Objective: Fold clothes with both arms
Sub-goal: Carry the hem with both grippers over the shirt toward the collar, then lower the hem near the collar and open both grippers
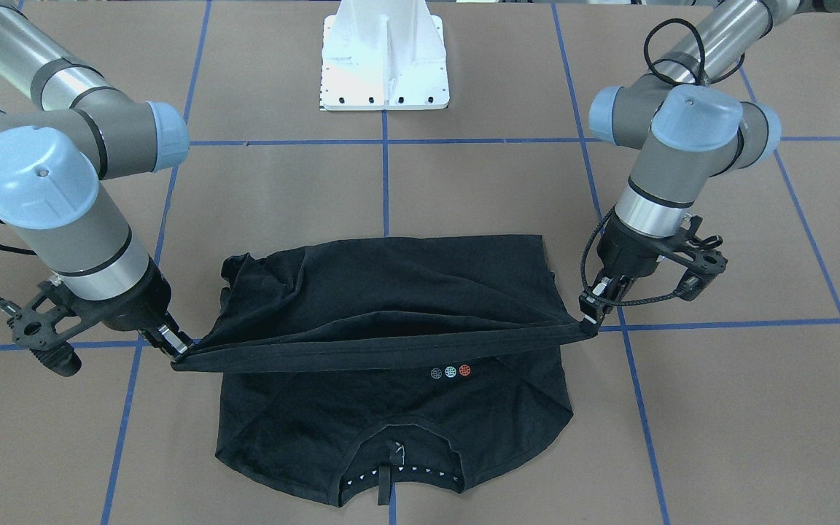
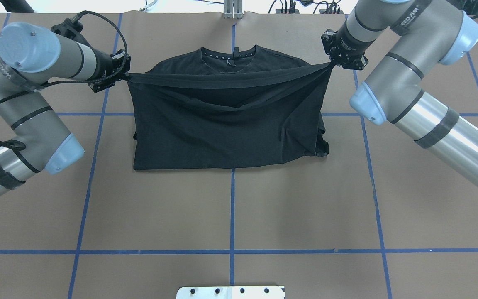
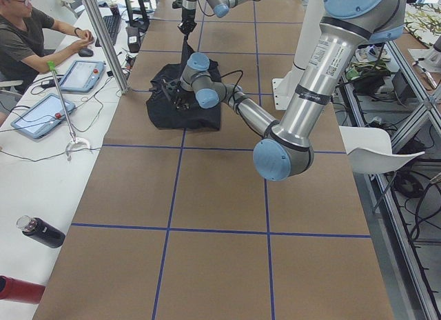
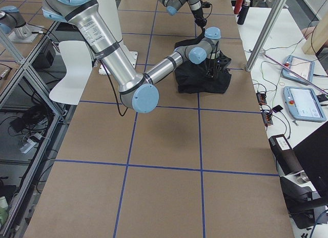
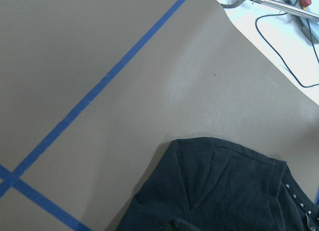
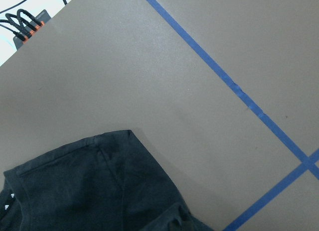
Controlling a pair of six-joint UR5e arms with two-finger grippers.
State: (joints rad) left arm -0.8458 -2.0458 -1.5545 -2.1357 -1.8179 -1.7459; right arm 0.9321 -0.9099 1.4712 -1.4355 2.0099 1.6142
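Front view: your brown-papered, blue-taped counter (image 1: 281, 197) carries the black T-shirt (image 1: 391, 292). Its hem is stretched taut between left pincer (image 1: 589, 315) and right pincer (image 1: 181, 351), each clamped on a corner, above three round badges (image 1: 450, 372). Overhead, folded cloth hides the badges. The left-end view adds a seated person (image 3: 21, 47); the left arm (image 3: 317, 72) lettering there seems too small to read.

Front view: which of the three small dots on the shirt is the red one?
The red dot, at the end of the row nearest the left claw. On the shirt, the teal dot sits in the middle and the grey dot at the other end.
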